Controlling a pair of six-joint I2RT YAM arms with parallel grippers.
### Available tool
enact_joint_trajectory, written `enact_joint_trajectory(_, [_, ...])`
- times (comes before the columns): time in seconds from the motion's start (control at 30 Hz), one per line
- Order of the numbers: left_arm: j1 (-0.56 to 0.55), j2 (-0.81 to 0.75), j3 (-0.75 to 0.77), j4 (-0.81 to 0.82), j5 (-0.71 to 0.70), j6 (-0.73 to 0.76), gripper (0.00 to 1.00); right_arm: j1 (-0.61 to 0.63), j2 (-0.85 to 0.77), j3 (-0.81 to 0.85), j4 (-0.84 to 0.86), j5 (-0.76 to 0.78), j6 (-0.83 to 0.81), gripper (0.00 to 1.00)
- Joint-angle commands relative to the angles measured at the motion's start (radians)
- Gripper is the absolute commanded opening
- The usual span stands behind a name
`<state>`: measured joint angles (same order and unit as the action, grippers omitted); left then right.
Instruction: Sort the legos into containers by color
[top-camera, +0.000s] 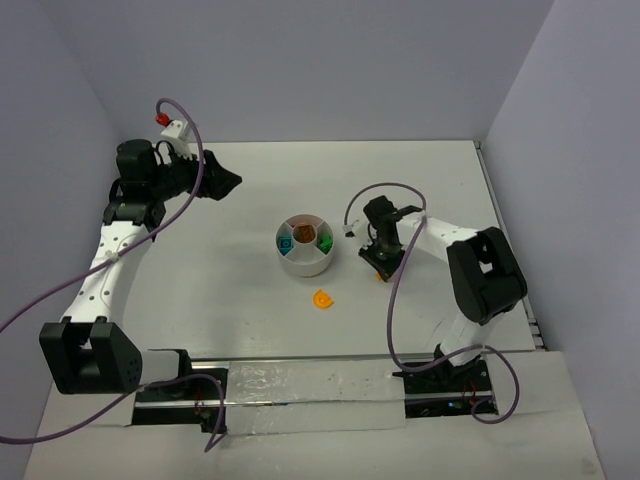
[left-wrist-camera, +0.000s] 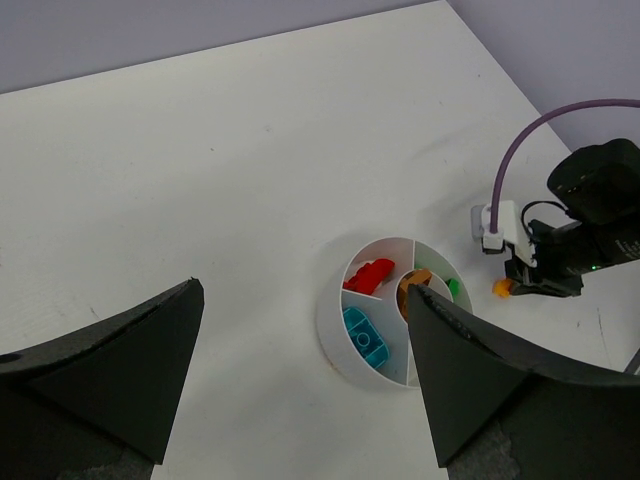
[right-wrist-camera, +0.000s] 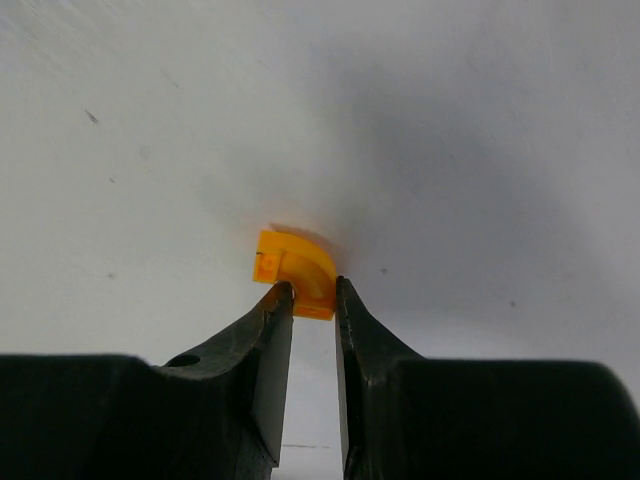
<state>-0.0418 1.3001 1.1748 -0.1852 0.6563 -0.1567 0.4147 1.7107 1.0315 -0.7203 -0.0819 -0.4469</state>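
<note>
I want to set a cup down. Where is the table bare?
Free: the far strip between the white dish and the back wall, and the wide patch between the left arm and the dish. Crowded: right of the dish, where the right gripper pinches an orange lego, and just in front, where a second orange lego lies loose.

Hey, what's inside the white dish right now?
Red brick, teal bricks, a green one, each in its own wedge of the dish; an orange-brown one near the middle. A finger of the left gripper hides the rest.
</note>
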Motion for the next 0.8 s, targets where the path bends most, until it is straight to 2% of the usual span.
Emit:
enact_joint_trajectory(0.0, [0.006, 0.005, 0.009, 0.012, 0.001, -0.024, 0.93, -0.059, -0.124, 0.013, -0.008, -0.039, -0.01, 0.0])
enact_joint_trajectory(0.1, [0.006, 0.008, 0.01, 0.018, -0.033, -0.054, 0.94, -0.06, -0.184, 0.056, -0.016, -0.086, -0.008, 0.0])
enact_joint_trajectory(0.2, [0.006, 0.01, 0.012, 0.01, -0.068, -0.073, 0.99, -0.047, -0.206, 0.102, -0.014, -0.127, 0.012, 0.0])
enact_joint_trajectory(0.43, [0.006, -0.007, 0.002, -0.019, -0.163, -0.11, 0.99, 0.064, -0.247, 0.202, 0.034, -0.164, 0.12, 0.0])
enact_joint_trajectory(0.77, [0.006, -0.031, -0.022, -0.049, -0.187, -0.11, 0.99, 0.243, -0.155, 0.314, -0.013, -0.194, 0.218, 0.0])
